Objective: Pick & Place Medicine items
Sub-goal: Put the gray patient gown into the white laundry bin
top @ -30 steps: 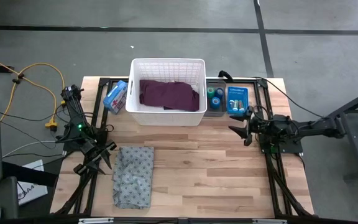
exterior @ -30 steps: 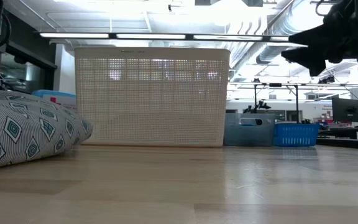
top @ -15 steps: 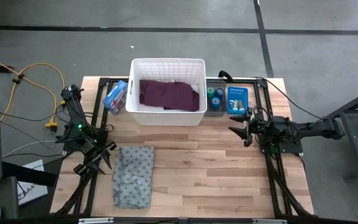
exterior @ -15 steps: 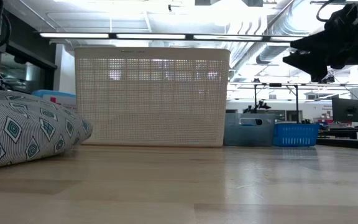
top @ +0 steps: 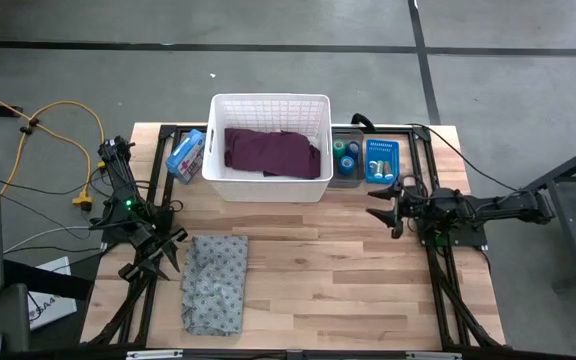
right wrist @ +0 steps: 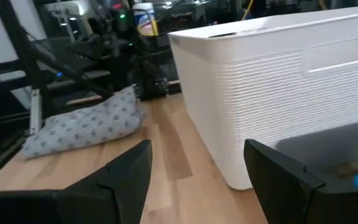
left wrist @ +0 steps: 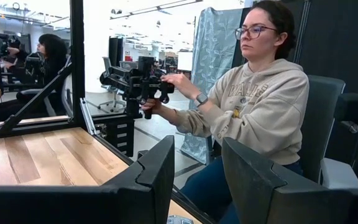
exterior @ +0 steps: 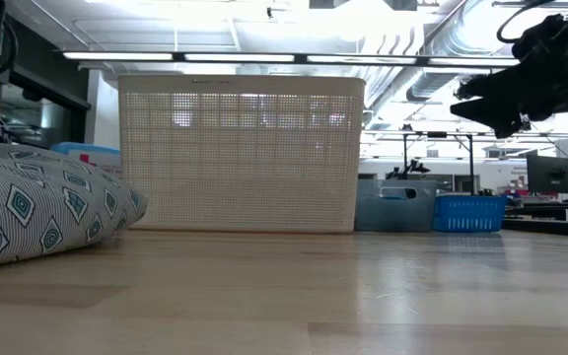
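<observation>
Two grippers: right gripper (top: 385,207) spread wide, empty, near the rolls (top: 347,155) in far-right bins beside basket (top: 268,181); left gripper (top: 166,250) slightly apart, empty, by grey cloth (top: 215,282).

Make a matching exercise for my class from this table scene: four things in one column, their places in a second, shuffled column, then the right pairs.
Things:
1. purple cloth
2. grey patterned cloth
3. blue basket
4. right gripper

Places:
A. flat on the table, near the left arm
B. in the air, near the blue basket
C. inside the white basket
D. right of the grey bin

Pairs: 1-C, 2-A, 3-D, 4-B
</observation>
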Robot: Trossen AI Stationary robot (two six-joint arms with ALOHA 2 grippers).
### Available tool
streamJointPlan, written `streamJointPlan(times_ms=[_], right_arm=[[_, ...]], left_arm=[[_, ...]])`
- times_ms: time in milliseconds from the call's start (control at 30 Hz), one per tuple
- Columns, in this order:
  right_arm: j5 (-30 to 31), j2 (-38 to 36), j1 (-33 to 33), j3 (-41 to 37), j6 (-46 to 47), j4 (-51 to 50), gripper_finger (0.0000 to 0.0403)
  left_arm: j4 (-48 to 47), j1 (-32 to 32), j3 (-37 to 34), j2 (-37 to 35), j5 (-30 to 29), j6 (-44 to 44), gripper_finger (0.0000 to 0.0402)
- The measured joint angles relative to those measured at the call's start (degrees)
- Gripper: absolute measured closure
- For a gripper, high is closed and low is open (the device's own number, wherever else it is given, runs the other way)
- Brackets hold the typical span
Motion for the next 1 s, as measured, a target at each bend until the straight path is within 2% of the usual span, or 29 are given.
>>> streamJointPlan(times_ms=[333, 667, 1000], right_arm=[[-6.4, 0.0, -0.8, 0.0, 0.3, -1.4, 0.016], [-13.7, 0.0, -6.9, -0.1, 1.0, -2.8, 0.016], [-14.6, 0.0, -8.4, -0.1, 2.2, -2.7, 0.016]], left_arm=[[0.0, 0.0, 0.0, 0.0, 0.0, 0.0, 0.0274], [0.0, 0.0, 0.0, 0.0, 0.0, 0.0, 0.0274], [0.0, 0.0, 0.0, 0.0, 0.0, 0.0, 0.0274]])
